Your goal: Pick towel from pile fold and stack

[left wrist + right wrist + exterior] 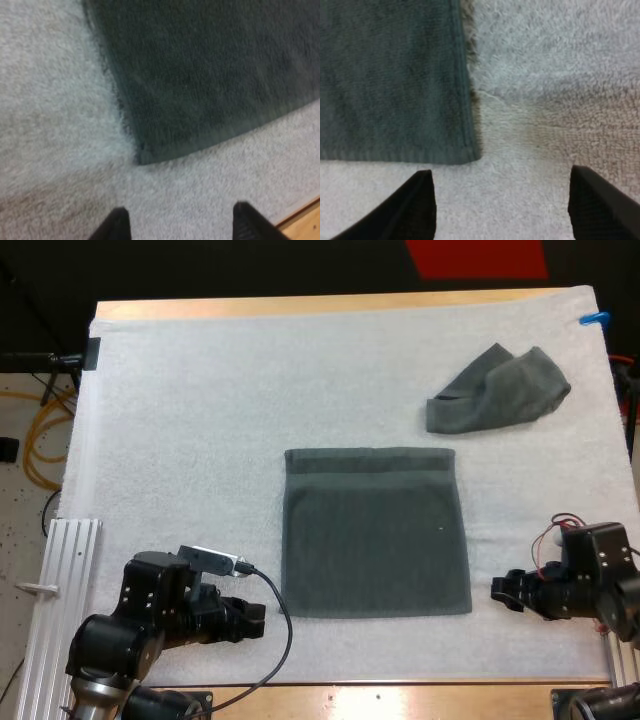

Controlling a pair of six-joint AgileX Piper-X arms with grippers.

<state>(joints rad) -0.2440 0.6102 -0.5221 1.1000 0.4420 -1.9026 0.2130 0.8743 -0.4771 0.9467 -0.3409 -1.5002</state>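
A dark grey-green towel (375,533) lies spread flat in the middle of the white mat (200,420). A second towel (497,392) sits crumpled at the far right. My left gripper (252,621) is raised above the mat just left of the flat towel's near left corner (145,157), fingers (116,225) apart with bare mat between them. My right gripper (503,590) is raised above the mat just right of the towel's near right corner (470,152), open, its fingers (420,205) holding nothing.
The wooden table edge (400,698) runs along the near side, close behind both grippers. An aluminium rail (60,590) lies at the left of the mat. Bare mat stretches across the far left.
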